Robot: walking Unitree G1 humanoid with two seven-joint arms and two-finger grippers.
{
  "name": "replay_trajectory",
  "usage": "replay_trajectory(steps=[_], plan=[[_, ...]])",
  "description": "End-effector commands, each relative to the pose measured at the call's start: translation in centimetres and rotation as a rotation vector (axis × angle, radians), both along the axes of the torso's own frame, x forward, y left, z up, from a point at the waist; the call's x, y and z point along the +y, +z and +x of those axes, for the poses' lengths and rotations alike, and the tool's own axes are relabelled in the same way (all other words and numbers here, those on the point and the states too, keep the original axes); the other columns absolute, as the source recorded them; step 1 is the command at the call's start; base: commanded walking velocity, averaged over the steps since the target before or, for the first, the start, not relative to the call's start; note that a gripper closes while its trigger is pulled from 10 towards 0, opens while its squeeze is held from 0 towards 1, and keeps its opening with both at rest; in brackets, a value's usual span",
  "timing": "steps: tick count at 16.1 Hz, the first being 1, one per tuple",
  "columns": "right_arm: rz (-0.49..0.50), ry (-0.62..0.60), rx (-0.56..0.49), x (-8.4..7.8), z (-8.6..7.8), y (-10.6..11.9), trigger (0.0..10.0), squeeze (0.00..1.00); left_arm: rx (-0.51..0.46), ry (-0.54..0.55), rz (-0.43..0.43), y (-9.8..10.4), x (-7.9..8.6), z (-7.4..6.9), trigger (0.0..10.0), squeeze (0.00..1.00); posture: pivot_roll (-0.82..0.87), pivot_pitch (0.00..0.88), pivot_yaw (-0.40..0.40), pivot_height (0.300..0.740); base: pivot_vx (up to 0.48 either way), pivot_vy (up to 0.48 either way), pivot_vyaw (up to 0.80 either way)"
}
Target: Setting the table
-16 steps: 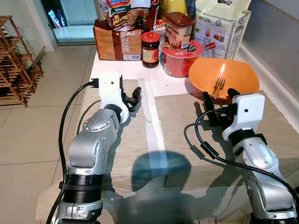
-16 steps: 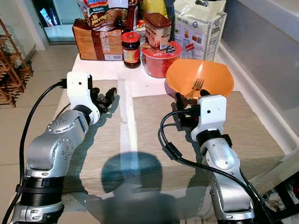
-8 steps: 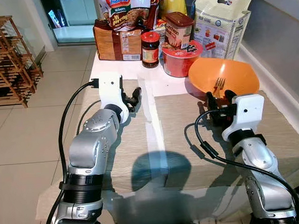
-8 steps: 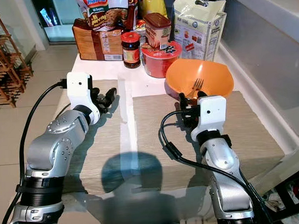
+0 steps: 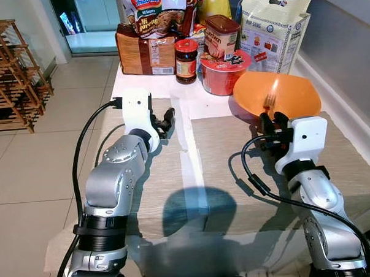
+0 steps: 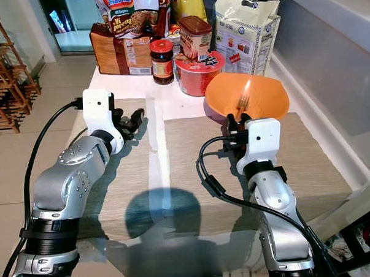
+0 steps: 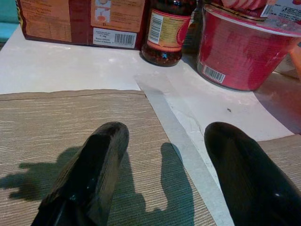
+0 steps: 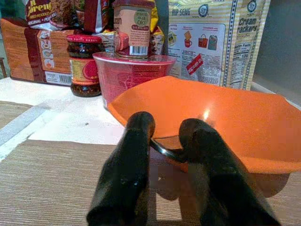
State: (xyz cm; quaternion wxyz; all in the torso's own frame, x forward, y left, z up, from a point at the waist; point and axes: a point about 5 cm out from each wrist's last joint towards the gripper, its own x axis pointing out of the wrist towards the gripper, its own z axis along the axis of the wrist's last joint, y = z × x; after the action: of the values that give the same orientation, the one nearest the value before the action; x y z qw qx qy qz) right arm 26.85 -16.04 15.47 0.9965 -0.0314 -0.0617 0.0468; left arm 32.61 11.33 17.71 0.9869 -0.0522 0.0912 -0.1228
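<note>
Metal fork (image 6: 243, 102) leans in the orange plastic bowl (image 5: 293, 94), handle over the rim, so right gripper (image 8: 167, 141) pinches it; left gripper (image 7: 164, 146) hovers spread.

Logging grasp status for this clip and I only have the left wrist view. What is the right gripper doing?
Observer: The right gripper is at the near rim of the orange bowl, fingers closed on the fork handle.
Operator: Is the fork inside the bowl?
Observer: Its tines lie in the bowl; the handle reaches out over the rim.
Operator: What does the bowl sit on?
Observer: It sits at the far edge of the right placemat.
</note>
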Motion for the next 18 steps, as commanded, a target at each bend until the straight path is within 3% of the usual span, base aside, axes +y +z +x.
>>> replay_trajectory(steps=[1, 9, 18], plan=[[-0.003, -0.016, -0.027, -0.3, 0.3, 0.5, 0.0, 0.0, -0.022, 0.008, 0.002, 0.5, 0.0, 0.0, 10.0, 0.0, -0.1, 0.0, 0.002, 0.74, 0.0, 0.0, 0.0], [-0.038, -0.029, -0.084, -0.5, 0.1, 1.3, 0.0, 0.0, -0.032, 0.009, 0.004, 0.6, 0.0, 0.0, 10.0, 0.0, -0.11, 0.0, 0.002, 0.74, 0.0, 0.0, 0.0], [-0.154, 0.01, -0.276, 1.0, -0.4, 4.1, 0.0, 0.0, -0.047, 0.012, 0.038, 0.5, 0.1, 0.1, 10.0, 0.0, -0.1, 0.0, 0.003, 0.74, 0.0, 0.0, 0.0]])
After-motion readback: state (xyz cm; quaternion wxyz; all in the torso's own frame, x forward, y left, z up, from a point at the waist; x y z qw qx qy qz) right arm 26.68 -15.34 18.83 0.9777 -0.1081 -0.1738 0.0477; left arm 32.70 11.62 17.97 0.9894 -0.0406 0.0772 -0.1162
